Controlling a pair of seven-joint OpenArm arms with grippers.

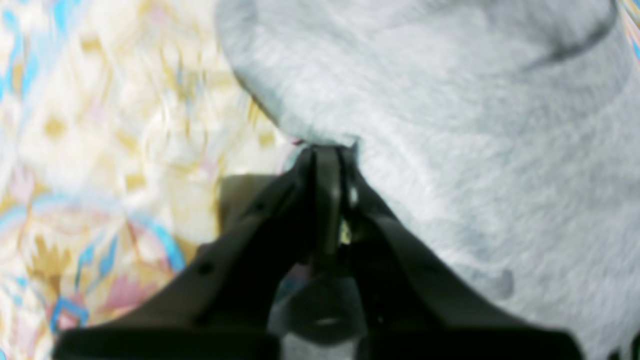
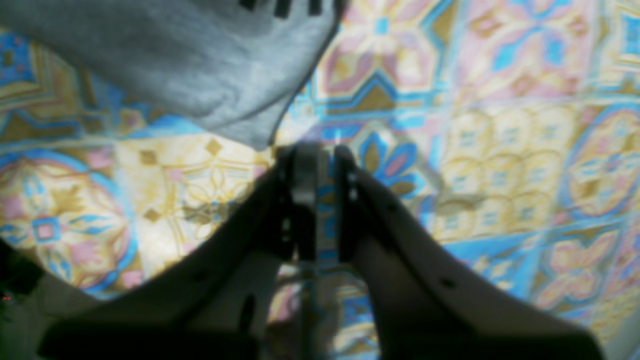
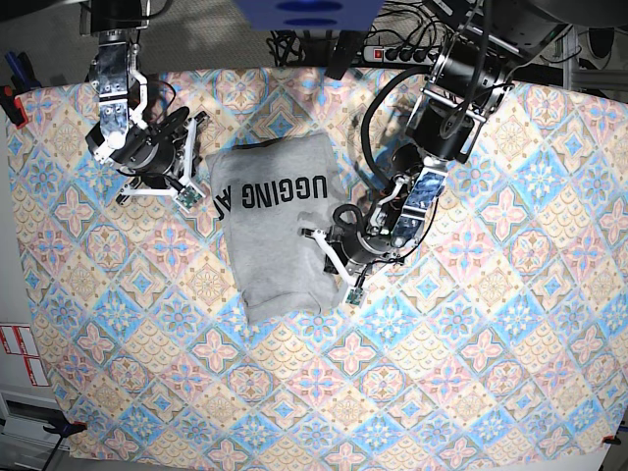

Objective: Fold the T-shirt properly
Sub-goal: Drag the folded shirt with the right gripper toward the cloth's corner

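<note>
The grey T-shirt (image 3: 280,250) lies partly folded in the middle of the table, its black lettering facing up. My left gripper (image 3: 332,257) is at the shirt's right edge. In the left wrist view the left gripper (image 1: 327,147) is shut, pinching the hem of the T-shirt (image 1: 475,150). My right gripper (image 3: 194,177) hovers just off the shirt's left side. In the right wrist view the right gripper (image 2: 325,150) stands a narrow gap open with only tablecloth showing between its fingers. A corner of the T-shirt (image 2: 175,60) ends just up and left of its tips.
A pastel floral-tile tablecloth (image 3: 471,343) covers the whole table. Cables and a power strip (image 3: 412,44) lie past the far edge. Both arm bases stand along the back. The cloth's front edge runs near the bottom of the base view.
</note>
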